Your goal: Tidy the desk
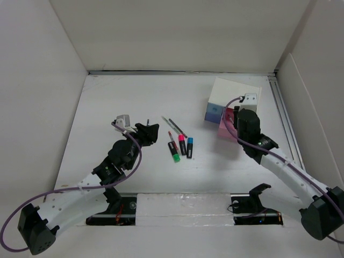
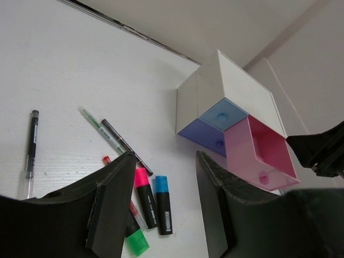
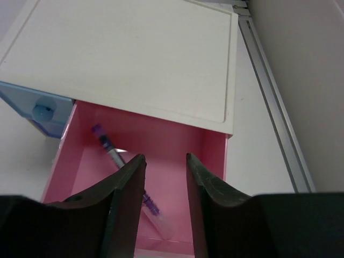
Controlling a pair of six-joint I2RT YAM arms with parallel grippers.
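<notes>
**Left claw (image 1: pixel 152 129) parted and empty; right claw (image 3: pixel 165 161) released above the pink plastic drawer (image 3: pixel 183 142)**

Left claw, black, two-fingered, hovers well above the large flat matte white desk (image 1: pixel 107 102). Fingers are spread and grasp nothing. It points at the loose pens, likely lining up a pick.

A slim black pen (image 2: pixel 32 141) lies on the desk near it. To the right is an unsorted cluster: two thin pens (image 1: pixel 174 126), a red pen (image 1: pixel 172 141), and three stubby highlighters (image 1: pixel 183 146) capped green, pink and blue.

Further right, a small white drawer box (image 1: pixel 239 88) stands toward the desk's far right side. Its blue drawers (image 2: pixel 220 118) are shut. The pink drawer is pulled out, presumably to take stationery, and a clear purple-tipped pen (image 3: pixel 110 150) lies slantwise inside.

Right claw hangs directly over that drawer with nothing between its fingers.

Judgement: sorting is partly done, with most pens out on the desk.
</notes>
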